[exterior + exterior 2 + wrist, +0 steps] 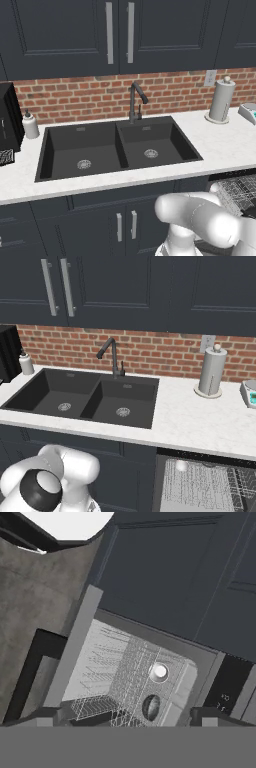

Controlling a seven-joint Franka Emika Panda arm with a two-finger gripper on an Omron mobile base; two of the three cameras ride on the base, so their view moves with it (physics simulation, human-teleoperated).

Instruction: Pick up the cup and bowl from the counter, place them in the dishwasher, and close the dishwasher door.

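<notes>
The white counter [190,421] around the black sink [85,398] has no cup or bowl on it. Below it the dishwasher [210,486] stands open, its wire rack [115,677] pulled out. In the rack sit a small round cup [159,672] and a dark bowl [151,707], I think. The gripper [122,718] hangs over them, jaws wide, holding nothing. Only closing the door looks left.

Glossy white, rounded arm [210,220] links; a dark round joint cap [37,495]; small dark fingertips [212,714].
</notes>
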